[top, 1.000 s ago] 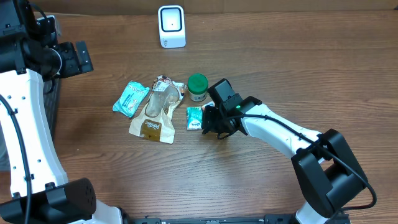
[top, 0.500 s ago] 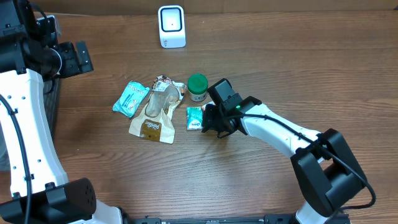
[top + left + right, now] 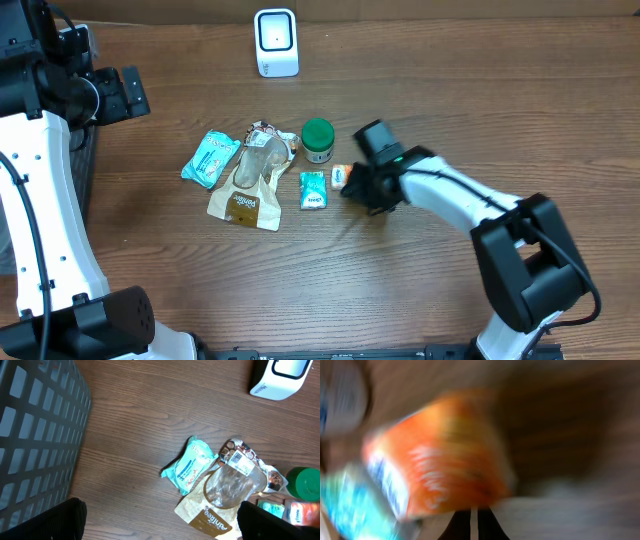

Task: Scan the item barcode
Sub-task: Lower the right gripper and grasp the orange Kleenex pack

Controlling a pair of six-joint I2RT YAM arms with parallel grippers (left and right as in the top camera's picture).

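A small orange packet (image 3: 340, 175) lies on the table by the tips of my right gripper (image 3: 352, 184), just right of a small teal packet (image 3: 313, 190). The right wrist view is blurred: the orange packet (image 3: 440, 455) sits right above the jaws of the right gripper (image 3: 474, 512), which are pressed together near its edge. The white barcode scanner (image 3: 276, 42) stands at the table's far edge and also shows as the scanner (image 3: 280, 377) top right in the left wrist view. My left gripper (image 3: 162, 525) hangs high at the left, open and empty.
A teal snack pack (image 3: 210, 158), a brown pouch (image 3: 245, 203) under a clear wrapper (image 3: 257, 160) and a green-lidded jar (image 3: 318, 139) lie left of the right gripper. A dark mesh basket (image 3: 35, 435) stands at the table's left edge.
My right arm has swung right and away from the small teal packet, leaving the orange packet on the table. The left arm has not moved.
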